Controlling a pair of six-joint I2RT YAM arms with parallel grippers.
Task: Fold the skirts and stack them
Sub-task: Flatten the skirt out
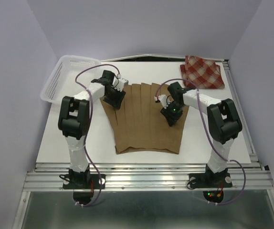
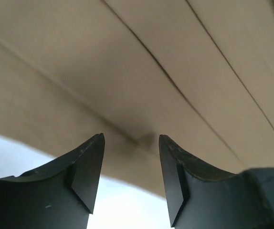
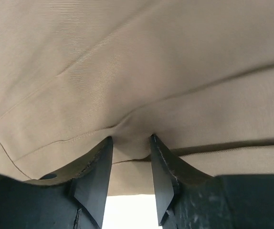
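Neither gripper has a hold yet: the tan skirt (image 1: 146,119) lies flat on the worktop (image 1: 79,143), left fingers (image 2: 87,167) apart over its edge, right fingers (image 3: 96,171) nipping only a small pucker that could slip free.

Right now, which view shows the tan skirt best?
Top external: the whole tan skirt shows, spread flat with its pleats visible. Both wrist views show only close patches of its cloth.
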